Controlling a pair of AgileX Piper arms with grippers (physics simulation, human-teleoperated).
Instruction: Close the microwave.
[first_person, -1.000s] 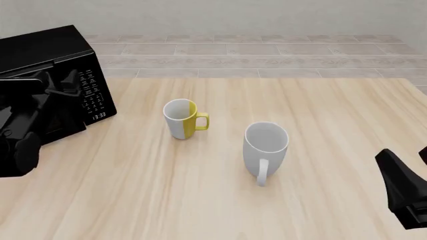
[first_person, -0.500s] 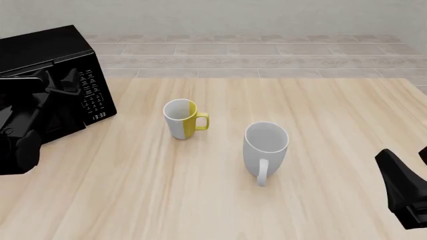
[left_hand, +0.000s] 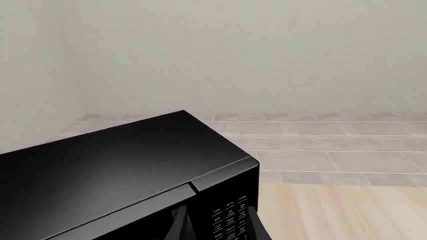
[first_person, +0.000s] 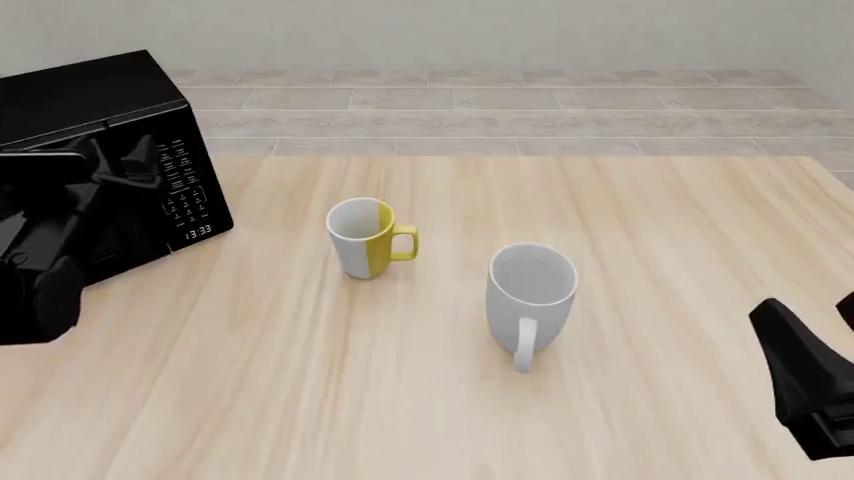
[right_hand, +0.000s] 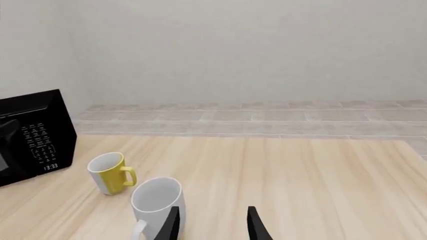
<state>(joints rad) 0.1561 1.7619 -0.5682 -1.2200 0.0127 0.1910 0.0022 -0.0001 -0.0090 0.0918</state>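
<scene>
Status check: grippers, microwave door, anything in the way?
Left gripper at microwave front, state unclear. Right gripper open, empty. Door looks shut. Mugs well aside.

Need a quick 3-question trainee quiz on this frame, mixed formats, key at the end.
1. True or false: the yellow-and-white mug stands nearer the microwave than the white mug does.
2. Multiple choice: which side of the table does the microwave sit on in the front view? A) far left B) far right C) centre
3. Fill in: in the right wrist view the right gripper shows a gap between its fingertips, so it is ____.

Key
1. True; the yellow-and-white mug is between the microwave and the white mug.
2. A
3. open

The left gripper is a dark shape in front of the microwave door; its jaws cannot be read.
</scene>
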